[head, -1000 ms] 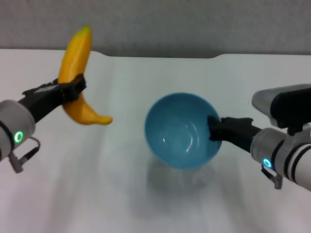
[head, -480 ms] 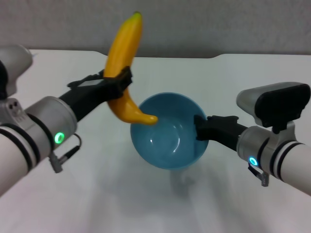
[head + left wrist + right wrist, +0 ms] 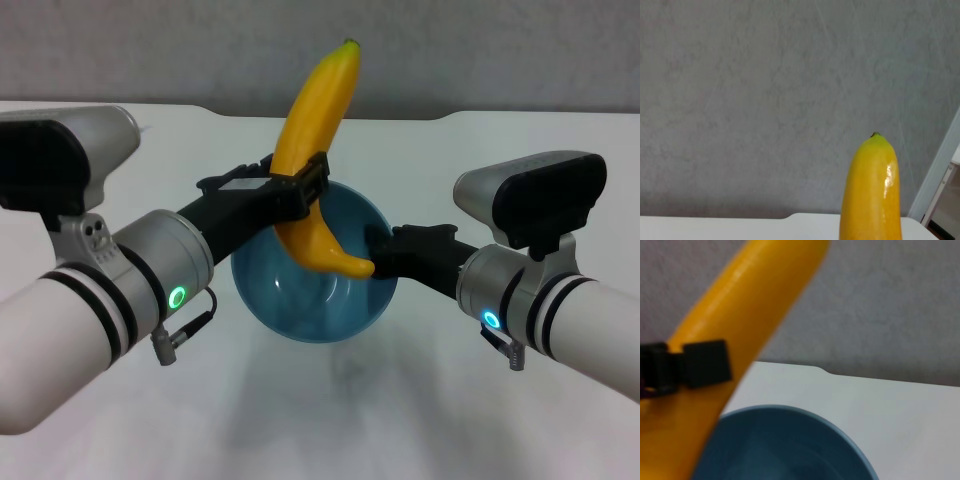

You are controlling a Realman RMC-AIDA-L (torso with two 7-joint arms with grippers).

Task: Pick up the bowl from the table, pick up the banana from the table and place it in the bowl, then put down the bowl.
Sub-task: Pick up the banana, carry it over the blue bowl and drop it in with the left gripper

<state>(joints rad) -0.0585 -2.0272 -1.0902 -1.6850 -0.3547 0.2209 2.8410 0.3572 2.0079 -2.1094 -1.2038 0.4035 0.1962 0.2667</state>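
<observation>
1. My right pincer (image 3: 378, 252) grips the bowl (image 3: 312, 300) by its rim, holding it above the worktop (image 3: 480, 160).
2. My left pincer (image 3: 305, 190) clamps the banana (image 3: 315, 150) mid-length, lower tip above the bowl.
3. Placing step: I'd lower and release next.
4. Banana's long axis stands near upright, stem topmost, leaning away from me.

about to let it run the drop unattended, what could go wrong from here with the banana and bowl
The banana stands nearly upright in the left gripper, with only its lower tip over the bowl. It looks longer than the bowl is wide, so on release it may tip over the rim onto the table.

The right gripper holds the bowl by one side of its rim, above the table. A dropped banana could jolt or tilt the bowl in that grip.
</observation>
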